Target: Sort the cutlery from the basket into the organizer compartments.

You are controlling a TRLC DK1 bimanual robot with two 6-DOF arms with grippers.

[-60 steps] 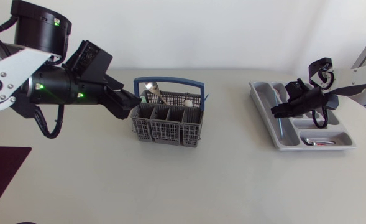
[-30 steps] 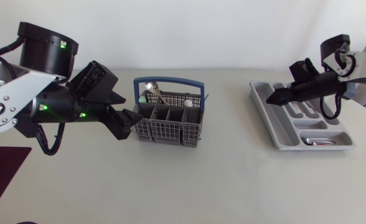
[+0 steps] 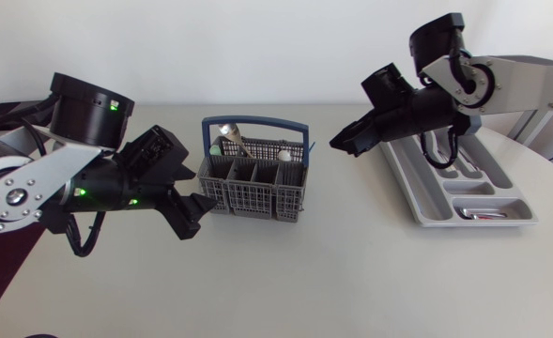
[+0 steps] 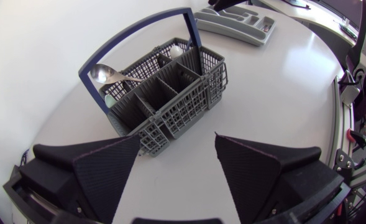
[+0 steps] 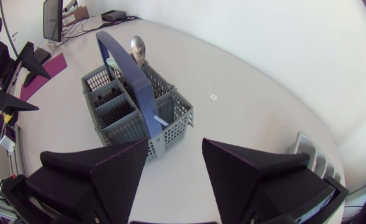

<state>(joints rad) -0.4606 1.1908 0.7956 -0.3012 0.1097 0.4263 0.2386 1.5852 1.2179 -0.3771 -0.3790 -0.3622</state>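
grey basket in the middle, one open gripper on each side

the basket [image 3: 253, 197] is grey with a blue handle and stands upright in the middle of the white table [image 3: 351, 282]. a shiny spoon [image 3: 227, 131] sticks up out of its far left corner, round end up. the left gripper [image 4: 176, 138] is in the air, just beside the basket's left side and pointing at it. its two fingers are wide apart and hold nothing. the right gripper [image 5: 174, 141] hangs in the air between the basket and the organizer [image 3: 426, 199], also pointing at the basket. its fingers are apart too, with nothing in them. the organizer is a grey tray well apart on the right, with some cutlery [image 3: 487, 215] lying in it.
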